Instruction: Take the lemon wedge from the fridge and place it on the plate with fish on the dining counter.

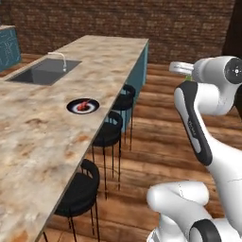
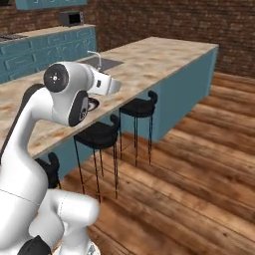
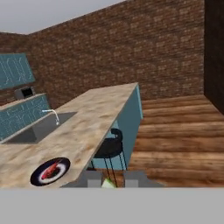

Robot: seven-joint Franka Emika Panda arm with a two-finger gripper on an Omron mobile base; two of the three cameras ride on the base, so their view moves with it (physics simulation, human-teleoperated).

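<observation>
Lemon wedge: tiny pale yellow-green sliver seen in the hand view, pinched between the two grey finger tips of the end effector. Jaws narrow, closed onto the wedge. Too little of it shows to tell its long axis or which way it points. In the left base view a small green-yellow speck sits at the hand, up in the air beside the counter and well apart from the plate.

Plate with fish: small, round, dark rim, lighter centre, one reddish piece of fish lying on it. It rests flat on the dining counter, near the stool-side edge, between the sink and the near end of the top. In the hand view the fish's long axis runs diagonally across the plate.

Dining counter: long slab, beige-brown marbled stone, matte, straight edges, on a teal base.

Sink: rectangular grey basin inset in the stone, nothing visible in it; thin curved pale tap at its stool-side rim.

Stools: black round padded seats with low backs on thin black metal legs, lined along the counter's side.

Floor: brown wooden planks. Back wall: dark red brick. Teal cabinets beyond the counter.
</observation>
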